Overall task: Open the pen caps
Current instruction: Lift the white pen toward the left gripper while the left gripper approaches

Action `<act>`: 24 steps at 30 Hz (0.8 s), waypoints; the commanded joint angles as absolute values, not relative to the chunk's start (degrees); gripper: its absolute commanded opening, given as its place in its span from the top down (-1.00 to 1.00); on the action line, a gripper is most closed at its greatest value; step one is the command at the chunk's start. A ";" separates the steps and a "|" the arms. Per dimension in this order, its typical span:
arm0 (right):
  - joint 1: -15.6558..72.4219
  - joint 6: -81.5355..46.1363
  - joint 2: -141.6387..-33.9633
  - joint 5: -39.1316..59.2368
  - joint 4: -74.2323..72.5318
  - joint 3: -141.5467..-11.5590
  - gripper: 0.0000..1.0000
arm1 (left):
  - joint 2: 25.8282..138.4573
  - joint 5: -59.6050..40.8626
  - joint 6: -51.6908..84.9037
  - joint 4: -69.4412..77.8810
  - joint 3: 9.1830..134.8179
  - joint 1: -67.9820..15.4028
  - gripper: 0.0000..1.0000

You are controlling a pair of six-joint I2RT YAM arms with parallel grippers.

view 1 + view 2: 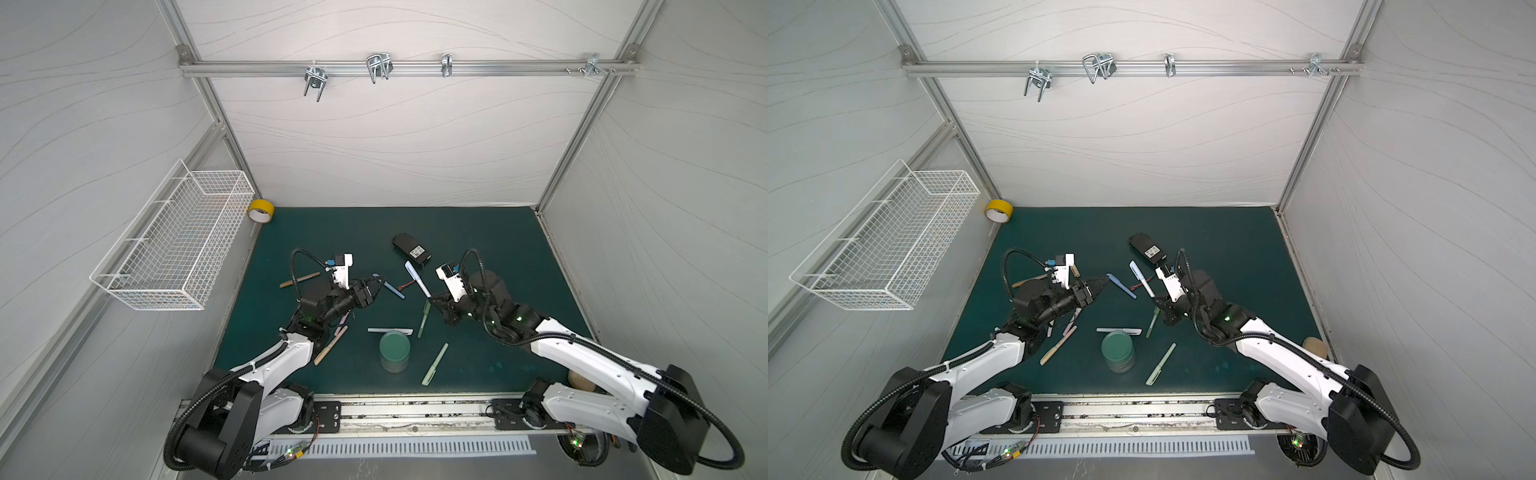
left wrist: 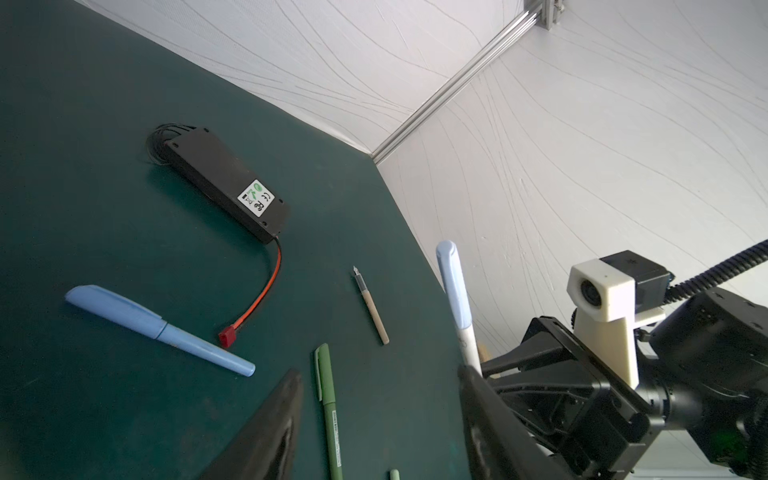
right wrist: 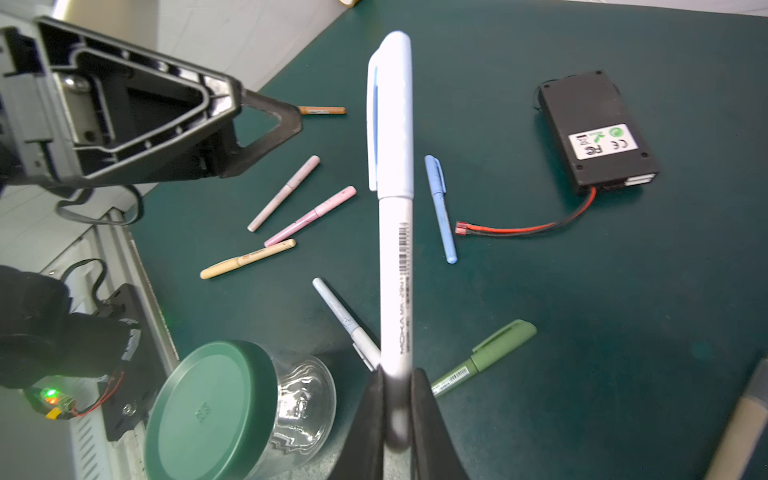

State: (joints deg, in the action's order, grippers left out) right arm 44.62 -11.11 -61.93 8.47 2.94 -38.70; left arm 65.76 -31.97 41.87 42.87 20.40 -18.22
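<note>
2 grippers share this: your right gripper (image 3: 395,374) clamps the pen (image 3: 395,266) by the barrel so its cap (image 3: 390,116) faces your parted, empty left gripper (image 2: 380,372).

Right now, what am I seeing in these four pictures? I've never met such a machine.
Two white-and-black robot arms, left and right, stand at a table's edge, each ending in a two-fingered gripper. Two pictures look down from overhead, like a pair of eyes; two come from cameras on the wrists. On the dark green mat lie pastel plastic pens in blue, green, tan and pink, a black battery pack with a red wire, a green-lidded clear jar and a yellow tape roll. The right gripper is shut on a white plastic pen whose pale blue cap is on. The left gripper is open, holding nothing.
</note>
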 commanded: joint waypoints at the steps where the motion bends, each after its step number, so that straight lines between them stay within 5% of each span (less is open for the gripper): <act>1: 45.00 -10.68 -62.38 12.38 -2.28 -38.07 1.00 | 67.10 -35.01 43.23 49.50 20.64 -18.46 -0.22; 9: 45.51 -10.16 -65.38 15.31 -3.99 -38.29 1.00 | 71.50 -39.24 47.70 60.45 19.88 -18.72 -0.22; 24: 47.85 -8.82 -68.45 17.26 -4.54 -39.45 1.00 | 71.92 -39.68 45.83 57.51 21.27 -20.13 -0.06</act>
State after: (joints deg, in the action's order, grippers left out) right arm 47.13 -10.46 -67.70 15.84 -3.18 -38.17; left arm 72.18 -38.44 46.52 54.89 19.92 -19.77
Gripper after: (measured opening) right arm 0.119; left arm 0.535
